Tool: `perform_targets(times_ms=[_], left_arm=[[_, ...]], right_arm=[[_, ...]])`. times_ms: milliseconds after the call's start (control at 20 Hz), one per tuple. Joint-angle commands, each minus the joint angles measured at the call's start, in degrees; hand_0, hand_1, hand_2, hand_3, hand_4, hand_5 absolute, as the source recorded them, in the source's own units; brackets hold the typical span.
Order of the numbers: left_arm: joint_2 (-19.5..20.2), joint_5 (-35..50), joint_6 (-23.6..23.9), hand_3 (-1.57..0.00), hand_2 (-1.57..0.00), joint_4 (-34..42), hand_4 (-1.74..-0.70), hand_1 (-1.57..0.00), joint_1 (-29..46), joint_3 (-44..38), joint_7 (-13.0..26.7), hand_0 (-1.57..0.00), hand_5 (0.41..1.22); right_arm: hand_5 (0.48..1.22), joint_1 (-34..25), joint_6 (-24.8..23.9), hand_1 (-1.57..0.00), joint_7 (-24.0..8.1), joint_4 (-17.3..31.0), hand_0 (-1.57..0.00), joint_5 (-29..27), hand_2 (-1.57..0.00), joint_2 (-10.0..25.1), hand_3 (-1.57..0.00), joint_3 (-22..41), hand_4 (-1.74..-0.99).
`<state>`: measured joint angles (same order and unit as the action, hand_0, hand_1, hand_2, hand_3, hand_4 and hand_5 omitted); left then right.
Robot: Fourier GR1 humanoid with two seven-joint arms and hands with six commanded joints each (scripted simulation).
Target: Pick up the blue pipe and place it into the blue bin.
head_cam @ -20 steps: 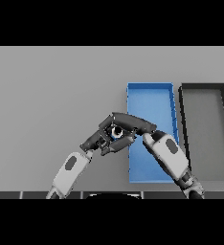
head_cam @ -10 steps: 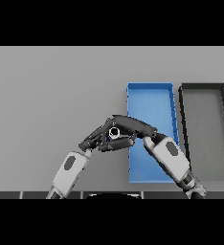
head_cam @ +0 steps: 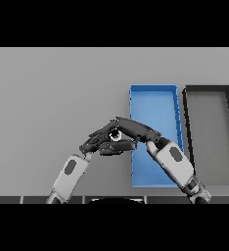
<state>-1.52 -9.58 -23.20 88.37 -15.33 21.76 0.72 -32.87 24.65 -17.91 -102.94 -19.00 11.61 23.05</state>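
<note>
Left hand [head_cam: 98,143] and right hand [head_cam: 132,128] meeting just left of the blue bin [head_cam: 153,100], dark fingers overlapping around a small pale ringed object [head_cam: 115,135], grip unclear, no blue pipe discernible, dark bin [head_cam: 210,117] beside it, grey table [head_cam: 53,93] beyond

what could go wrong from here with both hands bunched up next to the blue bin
The left hand and right hand overlap just left of the blue bin, so they could knock each other. Only a small pale round thing shows between them; whether the pipe is securely held cannot be seen, so it might drop outside the bin.
</note>
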Motion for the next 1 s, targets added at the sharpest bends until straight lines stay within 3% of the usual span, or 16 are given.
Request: perform_targets(times_ms=[0,150,350,500,550,650,750,900,950], left_arm=[[-0.3,-0.1,0.3,-0.19,-0.22,0.1,-1.02,-0.22,0.4,0.2,0.8,-0.24,0.848],[-0.5,1.1,0.0,-0.1,-0.11,1.0,-0.97,-0.11,2.1,0.1,2.7,-0.12,0.647],[-0.1,0.3,1.0,-0.04,-0.04,-0.4,-0.95,-0.05,1.2,-0.9,3.3,-0.05,0.513],[0.0,-0.1,0.9,-0.02,-0.02,-0.7,-0.92,-0.02,1.4,-0.7,3.5,-0.03,0.482],[-0.2,-0.1,0.9,-0.02,-0.02,-1.4,-0.92,-0.02,0.8,-0.8,4.0,-0.02,0.474],[-0.7,-0.6,1.2,-0.01,-0.01,-1.4,-0.91,-0.01,1.2,-0.2,3.8,-0.01,0.464],[-0.6,-0.4,1.2,-0.01,-0.01,-0.9,-0.91,-0.01,1.3,-0.3,3.8,-0.01,0.45],[-0.4,0.5,0.7,0.0,0.0,-0.2,-0.91,0.0,1.1,-0.8,5.5,0.0,0.437],[-0.2,0.3,0.8,0.0,0.0,-0.1,-0.91,0.0,1.6,-0.7,5.4,0.0,0.435]], right_arm=[[1.217,0.0,0.3,-1.57,0.1,0.3,-1.57,0.7,-1.57,-0.1,-1.57,0.0,-1.74],[1.219,0.2,0.4,-1.57,0.0,-0.2,-1.57,1.9,-1.57,-1.0,-1.57,0.5,-1.74],[1.22,1.1,0.8,-1.57,-0.3,-0.8,-1.57,-0.7,-1.57,-1.9,-1.57,-0.6,-1.741],[1.221,-1.3,-0.6,-1.57,-3.5,-0.4,-1.57,-6.5,-1.57,-3.3,-1.57,-3.2,-1.741],[1.221,-2.9,-2.5,-1.57,-6.3,-0.9,-1.57,-9.5,-1.57,-3.7,-1.57,-4.3,-1.741],[1.221,-5.9,-4.2,-1.57,-9.8,-1.7,-1.57,-14.6,-1.57,-2.7,-1.57,-6.8,-1.741],[1.221,-11.5,-5.8,-1.57,-13.2,0.3,-1.57,-19.8,-1.57,-1.6,-1.57,-10.6,-1.741],[1.221,-19.7,-4.9,-1.57,-11.7,4.2,-1.57,-25.8,-1.57,0.6,-1.57,-15.9,-1.741],[1.221,-21.7,-6.0,-1.57,-10.9,6.2,-1.57,-24.7,-1.57,1.7,-1.57,-17.6,-1.741]])
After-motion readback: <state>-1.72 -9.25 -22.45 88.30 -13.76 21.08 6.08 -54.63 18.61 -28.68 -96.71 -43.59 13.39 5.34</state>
